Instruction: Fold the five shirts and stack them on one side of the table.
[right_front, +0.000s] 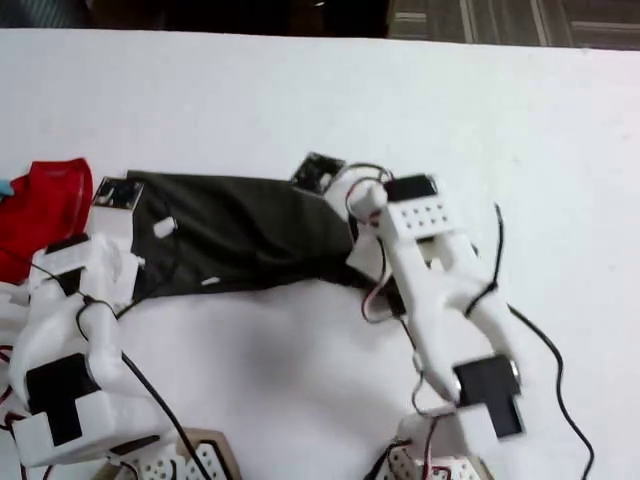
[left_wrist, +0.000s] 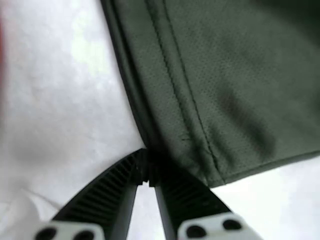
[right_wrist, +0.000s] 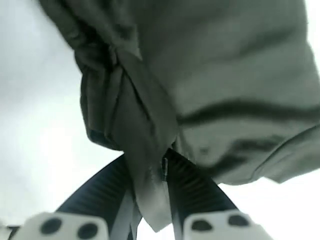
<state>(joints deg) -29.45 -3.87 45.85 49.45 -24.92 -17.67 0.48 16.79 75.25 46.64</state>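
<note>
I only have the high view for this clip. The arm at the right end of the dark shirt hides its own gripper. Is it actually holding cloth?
Observer: Yes. In the right wrist view, the right gripper is shut on a bunched fold of the dark shirt, and cloth trails out of its grip.
Operator: And the arm near the red shirt?
Observer: The left gripper is shut too. Its tips pinch the dark shirt's edge close to a corner.
Operator: Is the cloth flat there, or bunched as well?
Observer: It looks flat. The stitched hem runs smooth beside the white table.
</note>
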